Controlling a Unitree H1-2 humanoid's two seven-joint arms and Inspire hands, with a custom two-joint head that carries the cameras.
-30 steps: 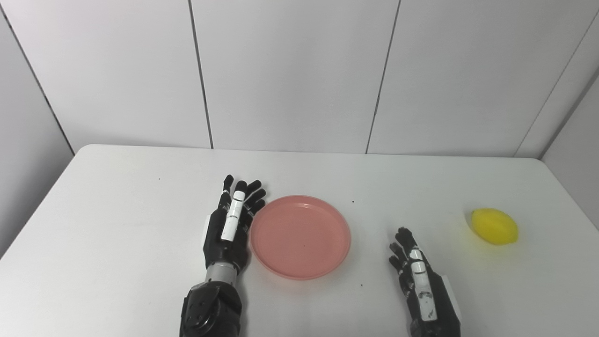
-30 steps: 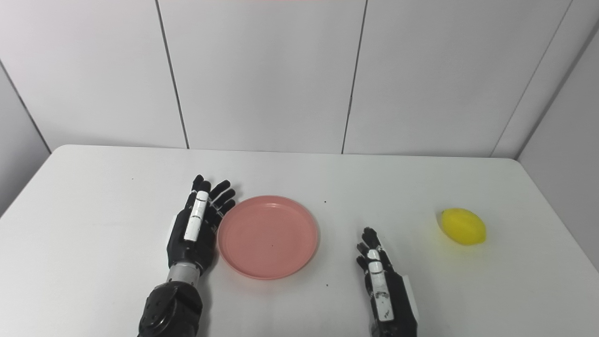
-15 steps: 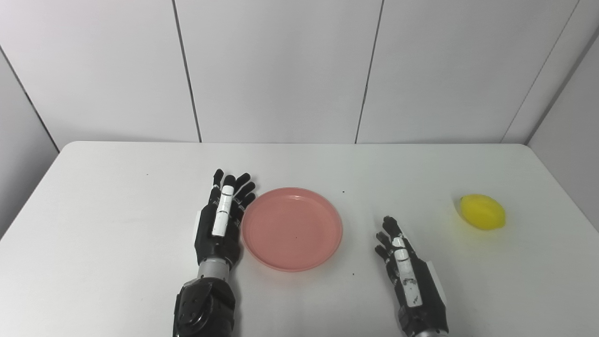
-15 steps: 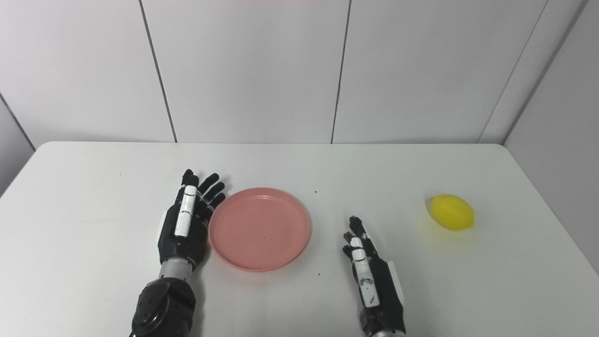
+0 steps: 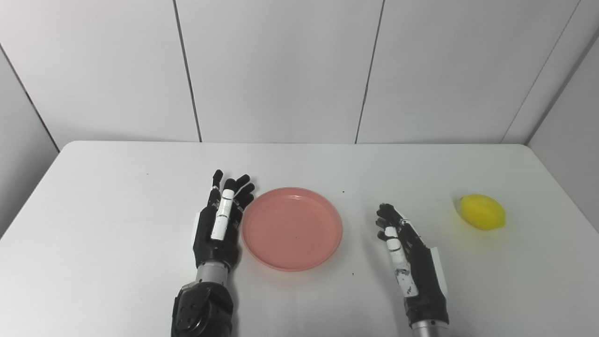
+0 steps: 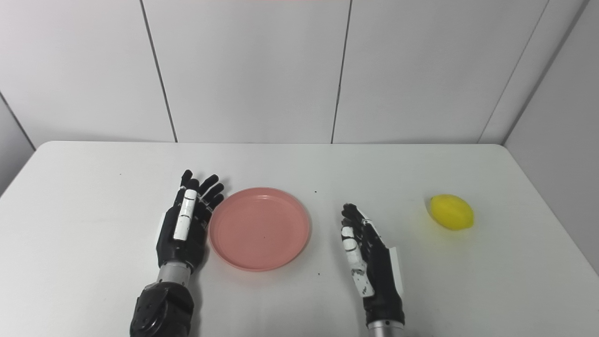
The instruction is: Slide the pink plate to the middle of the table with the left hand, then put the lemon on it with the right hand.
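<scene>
L hand flat, fingers straight & spread, holding nothing, right beside the plate's left rim; can't tell if it touches. R hand also empty, fingers apart & slightly curled, set on edge btwn plate and lemon, well short of the lemon. Plate pink, round, flat on the table near the middle, nothing on it. Lemon lies on the table far right, apart from both hands

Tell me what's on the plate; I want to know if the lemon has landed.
Nothing: the plate shows only its bare pink inside. The lemon lies on the table, far right. What is beneath the plate is hidden.
</scene>
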